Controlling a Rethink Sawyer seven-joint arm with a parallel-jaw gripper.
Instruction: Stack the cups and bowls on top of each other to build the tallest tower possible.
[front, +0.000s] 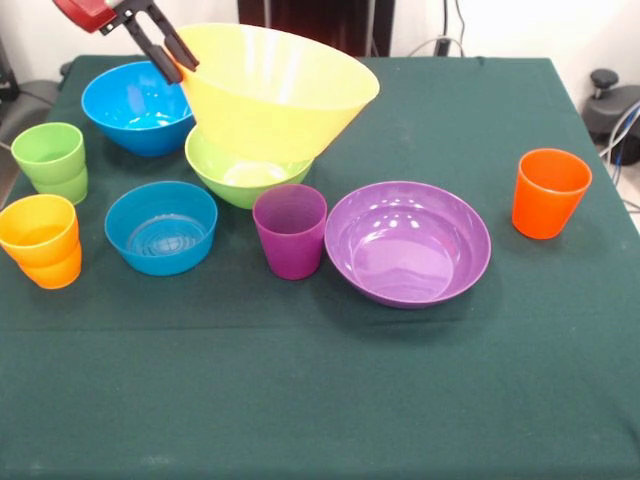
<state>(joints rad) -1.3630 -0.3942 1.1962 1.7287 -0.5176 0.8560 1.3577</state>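
Observation:
My gripper (181, 66) reaches in from the top left and is shut on the left rim of the large yellow bowl (280, 95). It holds the bowl tilted, with its bottom in the air above the lime green bowl (240, 180). The big blue bowl (138, 108) stands just left of them. The smaller blue bowl (161, 228), a purple cup (290, 232) and the purple bowl (408, 245) stand in a row nearer the camera. An orange cup (549, 192) stands alone at the right. A green cup (50, 160) and a yellow cup are at the left edge. No light blue cup shows.
The table is covered with a dark green cloth (320, 400). The green and yellow cups stand close to its left edge. A black object (610, 105) stands off the table at the right.

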